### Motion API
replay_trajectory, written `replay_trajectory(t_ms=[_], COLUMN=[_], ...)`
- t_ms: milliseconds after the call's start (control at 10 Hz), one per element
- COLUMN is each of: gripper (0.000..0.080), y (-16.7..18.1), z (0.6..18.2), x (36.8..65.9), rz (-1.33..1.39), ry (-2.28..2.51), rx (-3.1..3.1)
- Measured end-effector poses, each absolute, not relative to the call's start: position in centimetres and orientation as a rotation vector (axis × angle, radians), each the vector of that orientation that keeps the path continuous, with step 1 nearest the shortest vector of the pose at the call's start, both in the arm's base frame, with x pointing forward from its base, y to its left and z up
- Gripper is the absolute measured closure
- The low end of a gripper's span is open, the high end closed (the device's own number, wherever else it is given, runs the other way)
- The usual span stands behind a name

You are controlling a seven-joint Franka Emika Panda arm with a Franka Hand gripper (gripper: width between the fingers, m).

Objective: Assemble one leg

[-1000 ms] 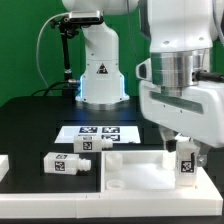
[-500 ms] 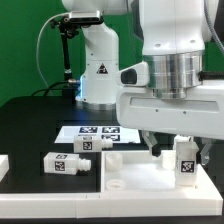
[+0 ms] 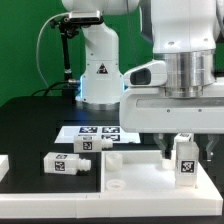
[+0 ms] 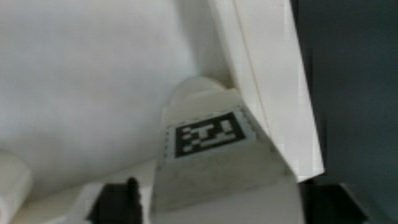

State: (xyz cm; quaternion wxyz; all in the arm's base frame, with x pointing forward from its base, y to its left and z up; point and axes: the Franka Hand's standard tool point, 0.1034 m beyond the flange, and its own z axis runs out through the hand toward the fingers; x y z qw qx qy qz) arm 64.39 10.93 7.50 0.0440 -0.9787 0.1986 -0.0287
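Note:
One leg (image 3: 183,160), a small white block with a black-and-white tag, stands upright on the large flat white panel (image 3: 140,182) near its corner at the exterior view's right. My gripper (image 3: 186,150) hangs over it with a finger on each side, jaws open and apart from the leg. In the wrist view the leg (image 4: 217,150) rises between the two dark fingertips (image 4: 125,203), with my gripper (image 4: 226,208) straddling it. Two more legs lie on the black table at the exterior view's left, one (image 3: 65,166) nearer the front and one (image 3: 91,144) behind it.
The marker board (image 3: 95,130) lies flat behind the panel. The arm's white base (image 3: 100,70) stands at the back. A white block (image 3: 3,163) sits at the table's left edge in the exterior view. A short white stub (image 3: 116,157) shows at the panel's corner.
The hand has turned in place above the panel. The upright leg and the two lying legs have not moved.

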Motion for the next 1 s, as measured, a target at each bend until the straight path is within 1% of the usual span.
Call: replay_trajectory(t_ms=[100, 200, 500, 600, 800, 1000], gripper=[0.0429, 0.0513, 0.0513, 0.0513, 0.0512, 0.0512], y=[10.92, 10.86, 10.74, 10.64, 10.55, 10.33], z=[7.48, 7.46, 7.41, 7.48, 7.47, 7.32], x=[64.38, 64.36, 64.27, 63.98, 64.40, 64.34], rz=[-0.082, -0.078, -0.048, 0.020, 0.095, 0.134], ry=[0.720, 0.783, 1.259, 1.525, 2.047, 2.254], rx=[-2.965, -2.948, -2.778, -2.654, -2.232, -2.003])
